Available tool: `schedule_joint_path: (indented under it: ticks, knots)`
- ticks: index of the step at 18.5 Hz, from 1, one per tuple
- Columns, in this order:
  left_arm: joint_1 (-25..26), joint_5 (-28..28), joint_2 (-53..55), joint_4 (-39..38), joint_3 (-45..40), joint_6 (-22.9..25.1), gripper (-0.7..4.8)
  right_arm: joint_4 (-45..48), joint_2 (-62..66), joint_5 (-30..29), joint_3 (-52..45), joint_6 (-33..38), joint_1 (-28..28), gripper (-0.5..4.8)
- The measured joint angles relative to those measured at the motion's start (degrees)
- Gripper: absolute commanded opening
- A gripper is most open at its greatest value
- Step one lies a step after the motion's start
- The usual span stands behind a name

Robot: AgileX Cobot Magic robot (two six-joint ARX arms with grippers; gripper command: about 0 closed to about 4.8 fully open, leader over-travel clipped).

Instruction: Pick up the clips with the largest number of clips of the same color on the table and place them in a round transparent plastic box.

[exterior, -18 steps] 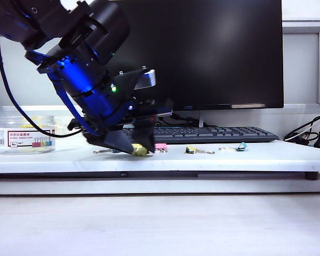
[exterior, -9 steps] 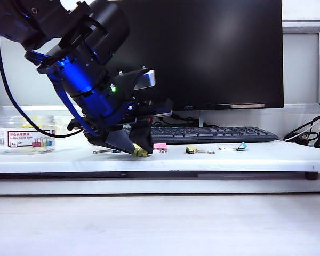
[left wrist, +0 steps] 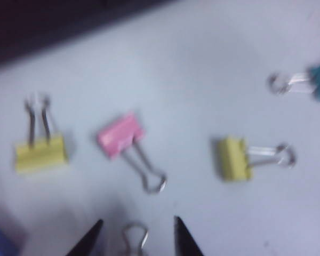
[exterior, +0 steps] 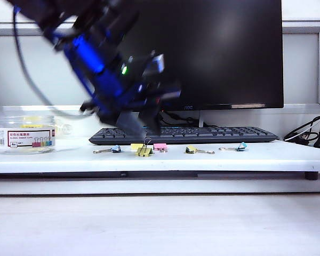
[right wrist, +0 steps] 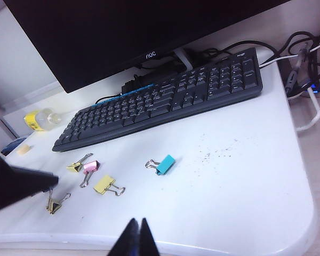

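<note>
Clips [left wrist: 41,154] — three yellow, one pink [left wrist: 120,136] — left claw [left wrist: 136,234] above, right claw [right wrist: 134,234] apart

free: white table front edge [exterior: 229,160] | blocked behind: keyboard [exterior: 202,134], monitor [exterior: 213,53] | left: jar [exterior: 24,134]

Yellow clips [exterior: 144,151] are showing silver wire handles against the white table [exterior: 266,157]; one more yellow clip [exterior: 191,150] is lying further right. A pink clip [exterior: 160,146] is sitting between them, a teal clip [exterior: 241,146] is lying at the far right, and a blue clip [exterior: 116,149] is lying left. The round transparent plastic box [exterior: 22,133] is wearing a white label bordered in dark red. The keyboard [exterior: 202,133] is black. The left gripper [exterior: 138,125] is looking black with blue parts, and the right gripper [right wrist: 134,237] is black.
</note>
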Motion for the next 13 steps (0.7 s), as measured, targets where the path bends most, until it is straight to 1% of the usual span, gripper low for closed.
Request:
schedule_joint_path:
  ticks: [3, 4, 6, 7, 8, 10, 13]
  knots:
    - [0.00, -0.11, 0.00, -2.69, 1.11, 0.39, 1.70, 0.00, 0.00, -0.02, 0.00, -0.02, -0.02, -0.01]
    - [0.00, -0.11, 0.00, -3.61, 1.11, 0.37, 1.82, 0.00, 0.00, -0.02, 0.00, -0.02, 0.00, -0.01]
    - [0.00, -0.04, 0.00, -5.31, 1.11, 0.33, 1.88, 0.00, 0.00, -0.02, 0.00, -0.02, 0.00, -0.01]
    - [0.00, 0.74, 0.00, -5.29, 1.11, 0.28, 2.22, 0.00, 0.00, -0.02, 0.00, -0.02, 0.00, -0.01]
    - [0.00, 1.88, 0.00, -5.38, 1.11, 0.20, 2.94, 0.00, 0.00, -0.02, 0.00, -0.02, -0.02, -0.01]
    - [-0.20, 3.82, 0.00, -6.16, 1.14, 0.24, 2.96, 0.00, 0.00, -0.02, 0.00, -0.02, -0.02, -0.01]
    - [-0.42, 3.56, 0.00, -7.89, 1.14, 0.22, 3.00, 0.00, 0.00, -0.02, 0.00, -0.02, -0.02, -0.01]
